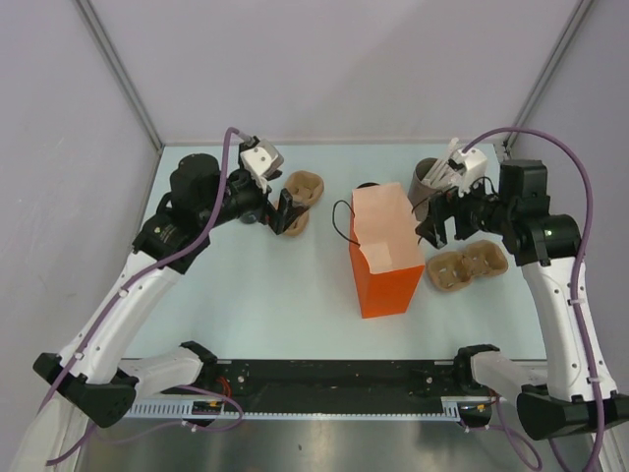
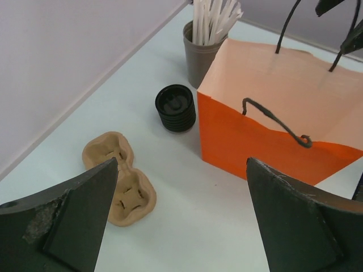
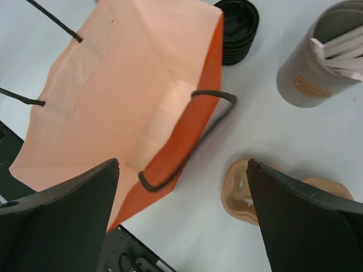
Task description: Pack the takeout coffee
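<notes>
Top external view showed a stack of black lids at the orange bag's twelve o'clock, just beside its far wall, with the stick cylinder at the stack's three o'clock. The left gripper and right gripper both stood spread wide, empty. A good pick would probably straddle the coffee cup below its lid, keep it level, and lift clear of the bag.

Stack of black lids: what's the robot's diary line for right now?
stack of black lids: on table beside orange bag, not packed | orange bag: upright, open | left jaws: open, empty | right jaws: open, empty
</notes>
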`<control>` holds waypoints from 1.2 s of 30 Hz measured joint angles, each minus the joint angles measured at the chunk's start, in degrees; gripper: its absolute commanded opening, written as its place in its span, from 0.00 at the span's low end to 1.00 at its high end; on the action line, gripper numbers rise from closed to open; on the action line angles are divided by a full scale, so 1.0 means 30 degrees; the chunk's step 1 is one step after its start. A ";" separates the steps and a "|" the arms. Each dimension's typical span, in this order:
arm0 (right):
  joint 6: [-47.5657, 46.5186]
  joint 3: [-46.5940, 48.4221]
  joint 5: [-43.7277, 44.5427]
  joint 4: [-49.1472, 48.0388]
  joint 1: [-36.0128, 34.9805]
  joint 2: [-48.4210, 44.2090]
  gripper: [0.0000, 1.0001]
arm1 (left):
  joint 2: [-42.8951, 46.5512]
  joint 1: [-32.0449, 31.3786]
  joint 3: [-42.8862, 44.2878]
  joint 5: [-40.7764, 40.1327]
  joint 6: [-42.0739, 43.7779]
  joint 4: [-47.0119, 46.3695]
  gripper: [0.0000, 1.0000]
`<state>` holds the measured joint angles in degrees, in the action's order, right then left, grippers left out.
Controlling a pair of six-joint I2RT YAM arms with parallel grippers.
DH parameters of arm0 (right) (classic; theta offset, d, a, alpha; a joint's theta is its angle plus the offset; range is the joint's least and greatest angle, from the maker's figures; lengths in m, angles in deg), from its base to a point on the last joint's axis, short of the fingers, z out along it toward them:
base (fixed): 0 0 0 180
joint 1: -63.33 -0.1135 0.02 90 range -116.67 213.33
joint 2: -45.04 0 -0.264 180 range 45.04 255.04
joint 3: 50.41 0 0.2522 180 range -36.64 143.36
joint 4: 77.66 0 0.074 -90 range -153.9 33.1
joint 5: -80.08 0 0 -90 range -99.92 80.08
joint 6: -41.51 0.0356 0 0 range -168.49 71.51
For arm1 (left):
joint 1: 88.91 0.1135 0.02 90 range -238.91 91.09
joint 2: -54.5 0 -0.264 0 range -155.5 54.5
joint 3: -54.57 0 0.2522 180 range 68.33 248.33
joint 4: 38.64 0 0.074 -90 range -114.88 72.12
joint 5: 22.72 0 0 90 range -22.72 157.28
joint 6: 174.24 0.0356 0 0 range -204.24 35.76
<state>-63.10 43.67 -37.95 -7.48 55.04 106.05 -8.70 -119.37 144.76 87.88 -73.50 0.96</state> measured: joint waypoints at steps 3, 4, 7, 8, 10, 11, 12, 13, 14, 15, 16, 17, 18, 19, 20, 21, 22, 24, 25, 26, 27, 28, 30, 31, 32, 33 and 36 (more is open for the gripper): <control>-0.0838 0.0000 -0.0780 0.0270 0.1661 -0.0525 1.00 | -0.0015 0.0000 0.0306 0.0539 -0.0357 -0.0007 1.00; -0.1253 0.0000 -0.1107 0.0481 0.2397 -0.0765 1.00 | -0.0007 0.0000 0.0364 0.0685 -0.0452 -0.0044 1.00; -0.2776 0.0000 -0.2463 0.1428 0.4867 -0.1311 1.00 | -0.0007 0.0000 0.0408 0.0794 -0.0605 -0.0087 1.00; -0.3177 0.0000 -0.2936 0.1698 0.5595 -0.1370 1.00 | -0.0007 0.0000 0.0408 0.0787 -0.0612 -0.0073 1.00; -0.4131 -0.0015 -0.4022 0.2280 0.7774 -0.1399 1.00 | -0.0007 0.0000 0.0408 0.0772 -0.0619 -0.0080 1.00; -0.4546 -0.0029 -0.4524 0.2477 0.8794 -0.1348 1.00 | 0.0015 0.0000 0.0408 0.0729 -0.0619 -0.0080 1.00; -0.5027 -0.0044 -0.5013 0.2710 0.9952 -0.1217 1.00 | 0.0036 0.0000 0.0408 0.0692 -0.0619 -0.0058 1.00; -0.5450 -0.0087 -0.5486 0.2943 1.0863 -0.1071 1.00 | 0.0073 0.0000 0.0408 0.0670 -0.0619 -0.0058 1.00; -0.5916 -0.0175 -0.5923 0.3147 1.1723 -0.0845 1.00 | 0.0117 0.0000 0.0408 0.0627 -0.0619 -0.0058 1.00; -0.6368 -0.0306 -0.6251 0.3344 1.2451 -0.0517 1.00 | 0.0168 0.0000 0.0408 0.0546 -0.0619 -0.0058 1.00; -0.6878 -0.0561 -0.6572 0.3424 1.3165 -0.0058 1.00 | 0.0226 0.0000 0.0408 0.0466 -0.0619 -0.0066 1.00; -0.7169 -0.0772 -0.6674 0.3475 1.3471 0.0189 1.00 | 0.0277 0.0000 0.0408 0.0357 -0.0619 -0.0073 1.00; -0.7555 -0.1137 -0.6747 0.3512 1.3748 0.0721 1.00 | 0.0328 0.0000 0.0401 0.0262 -0.0619 -0.0080 1.00; -0.7890 -0.1574 -0.6747 0.3483 1.3923 0.1268 0.99 | 0.0379 0.0000 0.0401 0.0168 -0.0627 -0.0087 1.00; -0.8182 -0.2106 -0.6645 0.3395 1.3981 0.1836 0.98 | 0.0408 0.0000 0.0401 0.0095 -0.0627 -0.0117 1.00; -0.8422 -0.2747 -0.6448 0.3315 1.3996 0.2514 0.98 | 0.0437 0.0000 0.0393 -0.0022 -0.0627 -0.0153 1.00; -0.8582 -0.3235 -0.6222 0.3206 1.4010 0.3060 0.97 | 0.0452 0.0000 0.0386 -0.0153 -0.0634 -0.0153 1.00; -0.8728 -0.3912 -0.5748 0.2929 1.3974 0.3876 0.96 | 0.0459 0.0000 0.0386 -0.0342 -0.0641 -0.0153 1.00; -0.8757 -0.4167 -0.5340 0.2659 1.3908 0.4328 0.96 | 0.0459 0.0000 0.0386 -0.0466 -0.0641 -0.0146 1.00; -0.8765 -0.4255 -0.5166 0.2514 1.3770 0.4510 0.96 | 0.0459 0.0000 0.0386 -0.0539 -0.0641 -0.0146 1.00; -0.8743 -0.4393 -0.4787 0.2164 1.3588 0.4721 0.95 | 0.0459 0.0000 0.0386 -0.0685 -0.0641 -0.0138 1.00; -0.8670 -0.4539 -0.4393 0.1792 1.3238 0.4830 0.95 | 0.0459 0.0000 0.0386 -0.0787 -0.0641 -0.0138 1.00; -0.8444 -0.4962 -0.3526 0.0954 1.2218 0.4860 0.94 | 0.0459 0.0000 0.0386 -0.0896 -0.0627 -0.0102 1.00; -0.8204 -0.5246 -0.2987 0.0466 1.1599 0.4845 0.93 | 0.0466 0.0000 0.0386 -0.0991 -0.0612 -0.0044 1.00; -0.7934 -0.5552 -0.2404 -0.0058 1.0885 0.4845 0.93 | 0.0488 0.0000 0.0379 -0.1064 -0.0590 0.0022 1.00; -0.7635 -0.5916 -0.1668 -0.0634 1.0171 0.4845 0.92 | 0.0525 0.0000 0.0321 -0.1195 -0.0576 0.0029 1.00; -0.6783 -0.6980 0.0270 -0.2178 0.8255 0.4838 0.89 | 0.0823 0.0000 0.0000 -0.1399 -0.0568 0.0175 1.00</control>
<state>-83.45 22.73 -37.14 -14.01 79.80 120.57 -6.23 -119.37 144.76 83.68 -75.20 1.49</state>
